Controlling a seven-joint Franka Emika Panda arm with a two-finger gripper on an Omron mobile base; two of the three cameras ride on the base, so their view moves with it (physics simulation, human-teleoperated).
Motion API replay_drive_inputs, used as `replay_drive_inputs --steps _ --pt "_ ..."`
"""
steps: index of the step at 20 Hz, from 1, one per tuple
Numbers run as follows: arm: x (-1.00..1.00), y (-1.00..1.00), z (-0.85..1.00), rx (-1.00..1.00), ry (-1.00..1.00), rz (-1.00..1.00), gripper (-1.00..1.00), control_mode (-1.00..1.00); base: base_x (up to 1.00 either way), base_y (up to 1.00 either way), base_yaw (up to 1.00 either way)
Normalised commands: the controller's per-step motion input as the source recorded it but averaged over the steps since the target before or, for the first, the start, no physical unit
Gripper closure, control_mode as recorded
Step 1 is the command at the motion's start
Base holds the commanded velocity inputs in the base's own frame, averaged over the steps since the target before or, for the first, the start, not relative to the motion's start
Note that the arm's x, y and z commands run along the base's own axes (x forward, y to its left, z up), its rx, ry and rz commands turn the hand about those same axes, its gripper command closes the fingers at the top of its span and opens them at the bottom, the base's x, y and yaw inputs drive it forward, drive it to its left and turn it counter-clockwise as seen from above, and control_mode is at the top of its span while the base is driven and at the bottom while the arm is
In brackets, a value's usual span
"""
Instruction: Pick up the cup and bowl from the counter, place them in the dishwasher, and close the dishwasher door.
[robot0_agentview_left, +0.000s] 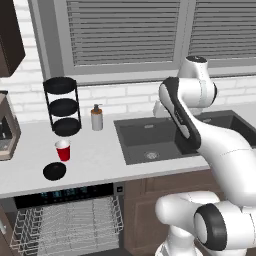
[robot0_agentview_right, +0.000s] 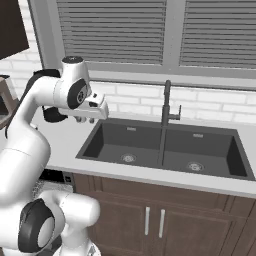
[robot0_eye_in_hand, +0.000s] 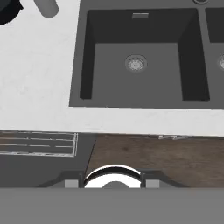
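Red cup (robot0_agentview_left: 63, 150) and black bowl (robot0_agentview_left: 54, 171) sit untouched on the surface (robot0_agentview_left: 100, 160), at nine o'clock of the sink (robot0_agentview_left: 150, 142), so the pincer (robot0_agentview_right: 86, 119), its spread unclear, must first swing over to them.

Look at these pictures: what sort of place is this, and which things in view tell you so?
A simulated home kitchen, most likely. A dark double sink with a tap is set into a pale counter, and an open dishwasher with a wire rack sits beneath it.

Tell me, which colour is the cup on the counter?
The cup is red with a white rim, clearest in the left base view.
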Motion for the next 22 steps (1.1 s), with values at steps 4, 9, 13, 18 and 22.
replay_drive_inputs --steps 4,9,13,18,22 --pt "-0.13 0.21 -0.29 -0.02 -0.07 0.0 -1.0 -1.0 0.0 0.0 0.0" --pt "-0.01 1.0 -0.72 -0.16 -0.11 0.0 -1.0 -1.0 0.0 0.0 0.0" --pt "0.0 1.0 -0.5 -0.11 0.0 0.0 -1.0 -1.0 0.0 0.0 0.0" --pt "0.18 1.0 -0.3 -0.1 0.02 0.0 -1.0 -1.0 0.0 0.0 0.0" --pt "0.62 1.0 -0.01 -0.01 0.1 -0.04 -1.0 -1.0 0.0 0.0 0.0"
